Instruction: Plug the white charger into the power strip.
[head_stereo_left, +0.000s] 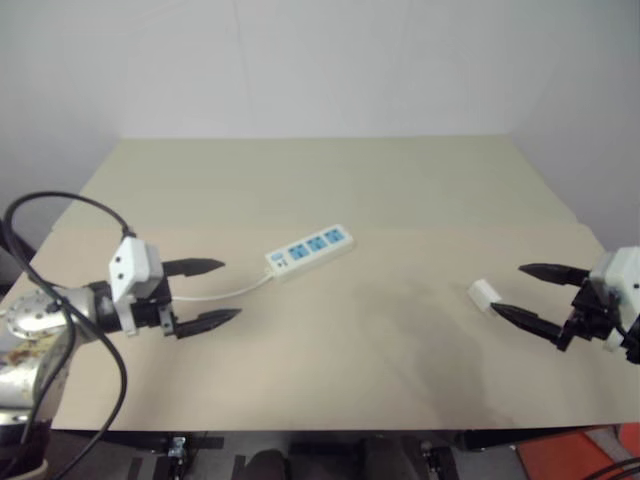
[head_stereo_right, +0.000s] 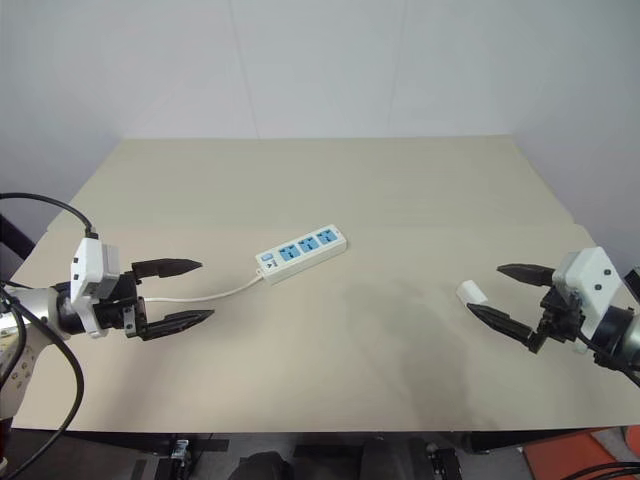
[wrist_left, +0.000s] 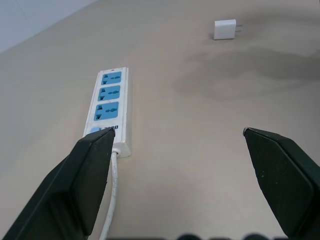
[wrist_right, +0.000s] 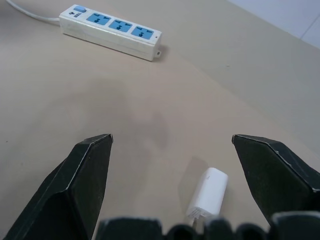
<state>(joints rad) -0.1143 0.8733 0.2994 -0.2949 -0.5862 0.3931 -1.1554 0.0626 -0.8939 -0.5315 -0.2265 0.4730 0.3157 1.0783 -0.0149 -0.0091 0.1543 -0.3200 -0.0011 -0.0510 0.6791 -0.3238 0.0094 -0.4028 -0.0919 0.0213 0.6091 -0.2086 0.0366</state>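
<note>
1. My left gripper (head_stereo_left: 218, 293) hangs over the near left part of the table (head_stereo_left: 330, 180) with its two black fingers spread wide and nothing between them.
2. My right gripper (head_stereo_right: 505, 292) hangs over the near right part, jaws equally wide apart and empty, pointing in toward the middle.
3. The white charger (wrist_right: 208, 192) lies on its side on the table just beside my right gripper's fingertips, not touching them. It is a small plain white block with rounded edges.
4. In the left wrist view two short metal prongs stick out of one end of it; which way they face relative to the power strip I can only guess at.
5. A thin white cord (head_stereo_left: 225, 294) runs across the table from under my left gripper to the power strip's switch end.
6. The power strip (head_stereo_left: 310, 250) lies flat near the middle of the table, set at a slant, well apart from the charger. It is a long white bar with three blue sockets in a row, all of them unoccupied, and a small blue switch at the cord end.
</note>
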